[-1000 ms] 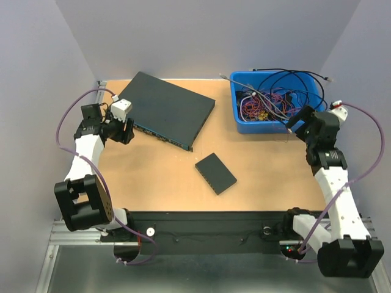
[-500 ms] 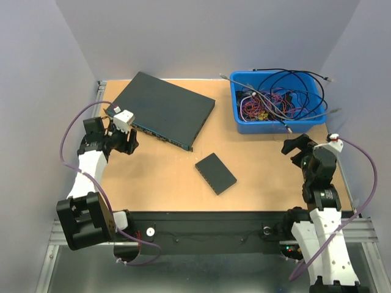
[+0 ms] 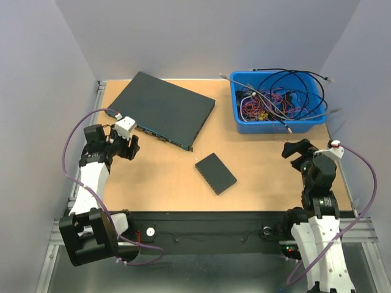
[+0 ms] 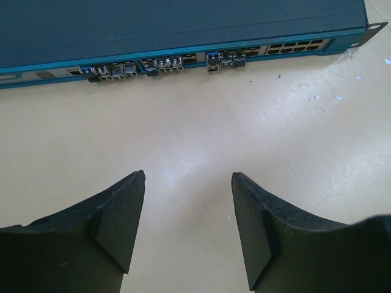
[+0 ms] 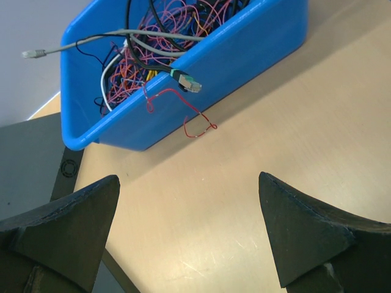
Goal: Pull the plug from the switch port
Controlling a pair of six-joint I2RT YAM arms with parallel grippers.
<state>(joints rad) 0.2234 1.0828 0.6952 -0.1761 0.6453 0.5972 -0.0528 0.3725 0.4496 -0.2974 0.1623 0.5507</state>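
Note:
The black network switch (image 3: pixel 165 108) lies at the back left of the table, its teal port face towards me. In the left wrist view that face (image 4: pixel 183 58) runs across the top, with several small silvery plugs seated in ports, one at the middle (image 4: pixel 212 59); no cable shows on them. My left gripper (image 3: pixel 131 146) is open and empty above bare table (image 4: pixel 188 177), a short way in front of the port face. My right gripper (image 3: pixel 295 152) is open and empty (image 5: pixel 189 180) over the table, just in front of the blue bin.
A blue bin (image 3: pixel 278 125) full of tangled cables stands at the back right (image 5: pixel 244 43); a cable plug and a red wire (image 5: pixel 189 119) hang over its front wall. A small black box (image 3: pixel 215 173) lies mid-table.
Both arms have drawn back toward the near edge: the left gripper moved away from the switch's left corner, the right gripper moved off the bin's edge down over the table.

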